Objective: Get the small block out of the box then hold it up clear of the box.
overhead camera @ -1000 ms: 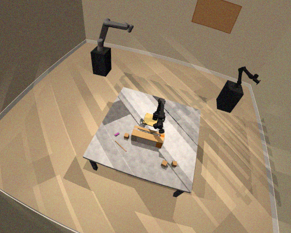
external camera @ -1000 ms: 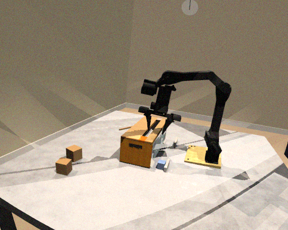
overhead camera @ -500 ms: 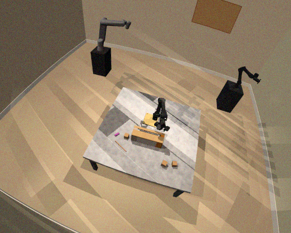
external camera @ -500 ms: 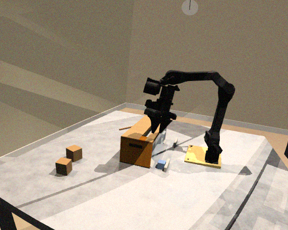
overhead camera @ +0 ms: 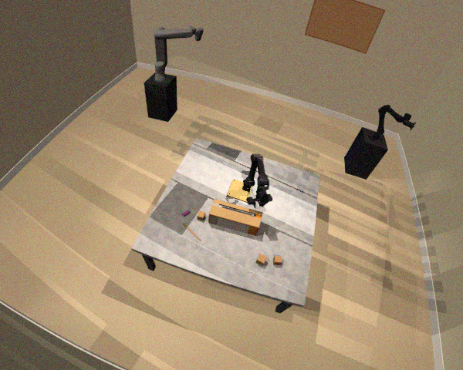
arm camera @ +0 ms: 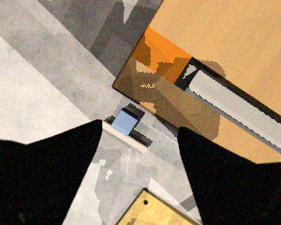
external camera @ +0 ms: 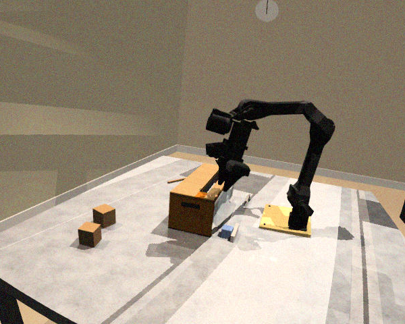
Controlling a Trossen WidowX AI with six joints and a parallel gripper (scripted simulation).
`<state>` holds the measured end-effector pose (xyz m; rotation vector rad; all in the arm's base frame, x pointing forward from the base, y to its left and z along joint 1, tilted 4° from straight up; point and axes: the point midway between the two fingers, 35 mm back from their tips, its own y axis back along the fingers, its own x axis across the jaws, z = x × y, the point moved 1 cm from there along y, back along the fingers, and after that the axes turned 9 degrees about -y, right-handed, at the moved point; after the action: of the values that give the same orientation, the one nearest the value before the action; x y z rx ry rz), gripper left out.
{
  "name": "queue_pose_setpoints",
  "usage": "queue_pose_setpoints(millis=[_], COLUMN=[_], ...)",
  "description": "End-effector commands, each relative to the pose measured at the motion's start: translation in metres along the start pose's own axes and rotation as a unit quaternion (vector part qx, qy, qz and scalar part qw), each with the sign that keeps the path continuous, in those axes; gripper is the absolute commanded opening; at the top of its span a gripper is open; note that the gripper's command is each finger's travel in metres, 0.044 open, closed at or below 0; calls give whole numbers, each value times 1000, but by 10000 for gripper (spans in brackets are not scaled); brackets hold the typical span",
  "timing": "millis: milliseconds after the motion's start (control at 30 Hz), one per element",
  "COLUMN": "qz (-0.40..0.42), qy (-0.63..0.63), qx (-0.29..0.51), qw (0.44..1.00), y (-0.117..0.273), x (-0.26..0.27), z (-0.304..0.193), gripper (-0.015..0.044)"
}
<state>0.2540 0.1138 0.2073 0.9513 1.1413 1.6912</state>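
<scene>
The wooden box (overhead camera: 234,216) (external camera: 190,217) (arm camera: 244,42) stands upright, with a slot along its top and a clear front. The small blue block (external camera: 226,231) (arm camera: 125,122) is outside the box, low in front of its clear side near one end, against a short pale lip (external camera: 235,233) (arm camera: 131,141). In the top view I cannot make the block out. My gripper (external camera: 223,187) (arm camera: 140,128) is open and empty, above the front edge of the box top. It is well higher than the block, which shows between the fingertips, nearer the left finger, in the wrist view.
Two wooden cubes (overhead camera: 261,259) (external camera: 104,215) lie behind the box, and another cube (overhead camera: 201,215) is beside its far end. A purple piece (overhead camera: 186,213) and a thin stick (overhead camera: 191,231) (external camera: 175,180) lie beyond that. The arm's yellow base plate (overhead camera: 235,192) (external camera: 274,219) (arm camera: 150,213) faces the clear front.
</scene>
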Motion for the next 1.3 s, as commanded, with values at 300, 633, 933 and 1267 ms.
queue_pose_setpoints(millis=[300,633,933,1267], qz=[-74,-96,-107,-107], qy=[665,841,943,967], qx=[12,34,62,74], qw=[743,531,307,219], y=[0,3,5,6], x=[17,23,27,28], z=[-15,-19,-23,-23], gripper=[285,285,285,285])
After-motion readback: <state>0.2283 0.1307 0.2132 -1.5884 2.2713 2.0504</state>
